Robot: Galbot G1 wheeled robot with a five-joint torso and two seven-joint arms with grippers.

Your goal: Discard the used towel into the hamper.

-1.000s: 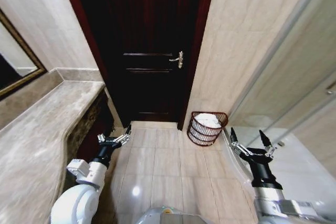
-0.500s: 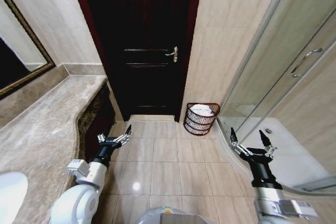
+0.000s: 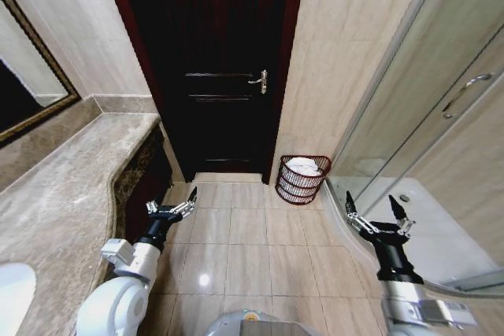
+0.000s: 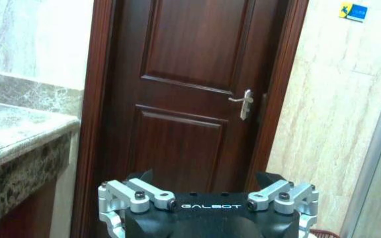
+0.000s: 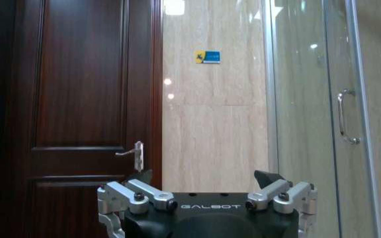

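Towel [image 3: 305, 166], white and crumpled, is being seen lying inside the hamper [image 3: 302, 182], which is standing on the floor tiles [image 3: 244, 253] against the wall beside the dark door [image 3: 216, 68]. Both are well ahead of the fingertips of either gripper, and nearer the right one's side than the left's.

Nothing is being held by the left gripper [image 3: 173, 205]: its fingers are spread apart with only floor showing between them, and in the left wrist view the left gripper [image 4: 207, 181] is being pointed at the door with an empty gap between its tips. Nothing is being carried by the right gripper [image 3: 374, 212] either; its fingers are likewise being kept wide apart, close beside the curb of the shower [image 3: 441, 155], and in the right wrist view the right gripper [image 5: 207, 178] is being aimed at the wall between door and shower glass.

Judged from this, the discarding is looking done: the towel is already resting in the hamper, with a little of it rising above the rim. No other towel is being shown on the counter [image 3: 63, 186] beside the left fingers, so little is appearing to be left.
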